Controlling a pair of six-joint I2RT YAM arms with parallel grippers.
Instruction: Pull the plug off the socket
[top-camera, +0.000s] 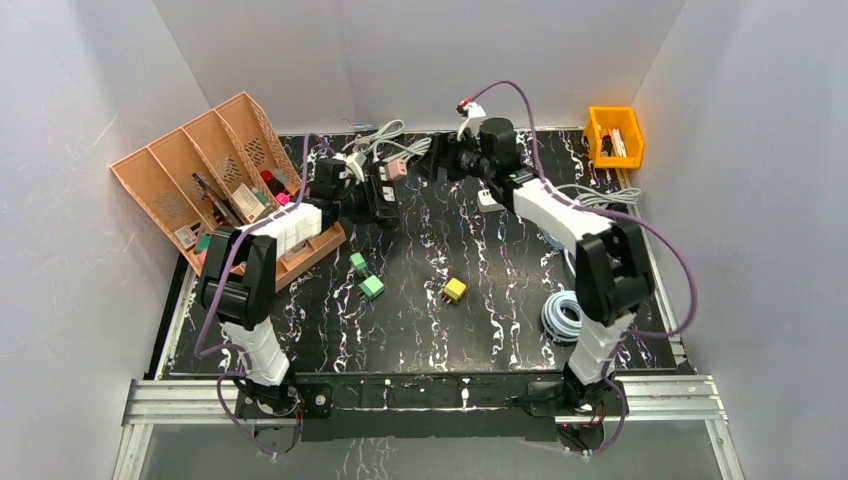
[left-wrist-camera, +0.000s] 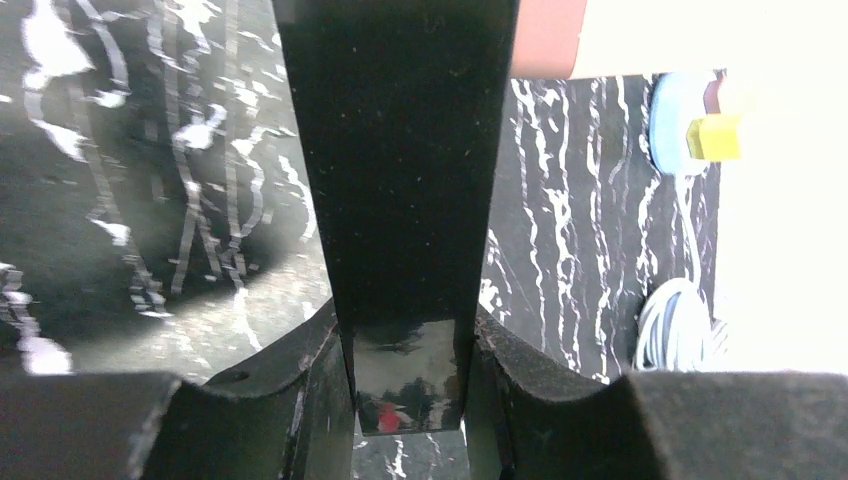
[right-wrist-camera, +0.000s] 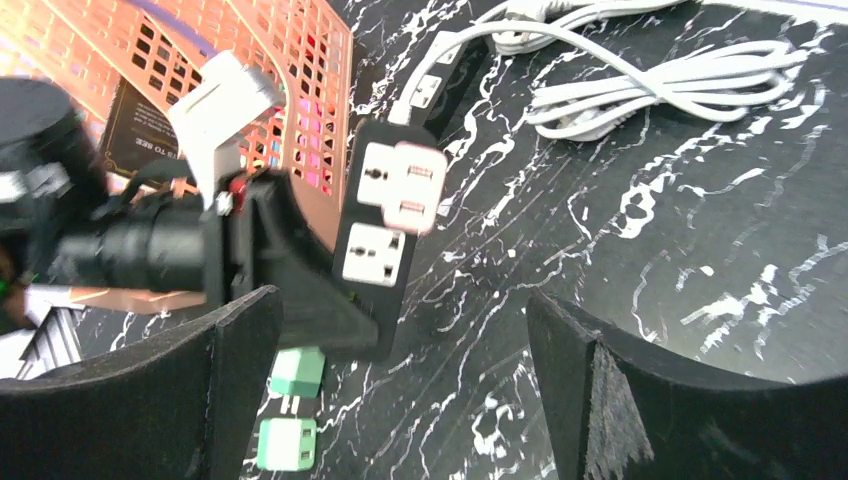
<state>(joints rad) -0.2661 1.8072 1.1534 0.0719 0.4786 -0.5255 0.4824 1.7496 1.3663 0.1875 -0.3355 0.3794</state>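
Note:
A black power strip (right-wrist-camera: 385, 240) with white sockets is held off the table at the back. A pink plug (right-wrist-camera: 415, 185) sits in its upper socket, and the same plug (top-camera: 397, 168) shows in the top view. My left gripper (left-wrist-camera: 405, 370) is shut on the strip's body (left-wrist-camera: 400, 200), gripping it from the side (top-camera: 375, 200). My right gripper (right-wrist-camera: 400, 390) faces the strip's socket side with its jaws wide open and nothing between them. It hovers just right of the plug (top-camera: 440, 160) without touching it.
A salmon organiser rack (top-camera: 200, 170) stands at the back left. Two green plugs (top-camera: 365, 275) and a yellow plug (top-camera: 454, 290) lie mid-table. A coiled cable (top-camera: 562, 315) lies right, a white cord (right-wrist-camera: 650, 80) behind, an orange bin (top-camera: 613, 135) at the back right.

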